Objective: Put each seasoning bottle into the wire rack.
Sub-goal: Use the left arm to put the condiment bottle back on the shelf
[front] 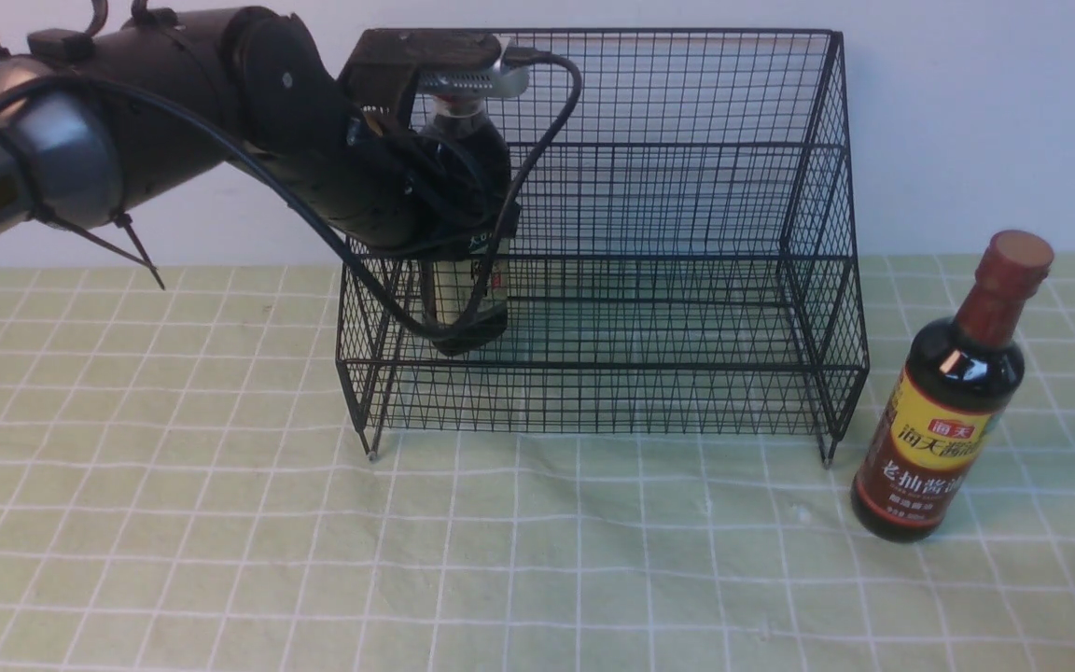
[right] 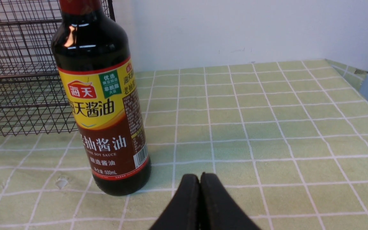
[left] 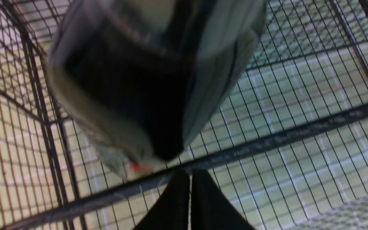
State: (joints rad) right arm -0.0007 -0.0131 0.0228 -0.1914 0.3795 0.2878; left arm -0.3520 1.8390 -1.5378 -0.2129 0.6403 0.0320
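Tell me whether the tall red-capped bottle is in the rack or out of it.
Out. The red-capped bottle stands on the checked cloth beside the wire rack, outside its right side wall.

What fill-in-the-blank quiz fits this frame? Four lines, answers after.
The round bottle stands on the tablecloth, to the ____ of the wire rack.
The squarish bottle is inside the rack, at its ____ end.
The right pincer is ____, gripping nothing.
Bottles outside the rack: ____.
Answers: right, left, shut, one.
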